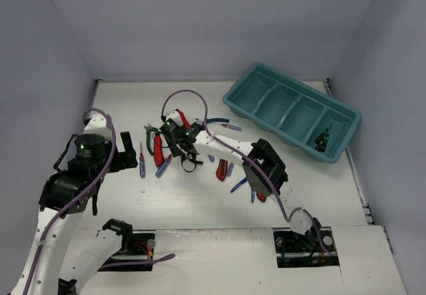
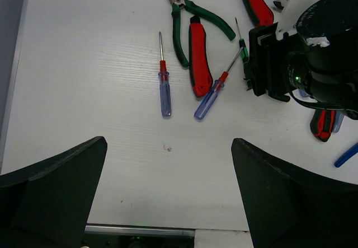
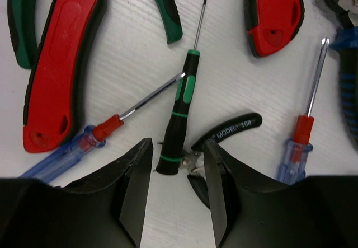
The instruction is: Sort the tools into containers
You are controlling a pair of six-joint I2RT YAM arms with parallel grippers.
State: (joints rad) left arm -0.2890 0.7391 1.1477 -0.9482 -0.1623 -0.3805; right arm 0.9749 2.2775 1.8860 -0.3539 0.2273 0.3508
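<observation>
One screwdriver (image 3: 180, 113) between right gripper (image 3: 178, 143) jaws

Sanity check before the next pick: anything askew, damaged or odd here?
Nothing damaged or spilled. The tray sits at an angle on the table, with only its right-end compartment holding a tool. Nearer the arms, the shaft of a blue screwdriver butts against the green-black screwdriver that the open right gripper straddles.
</observation>
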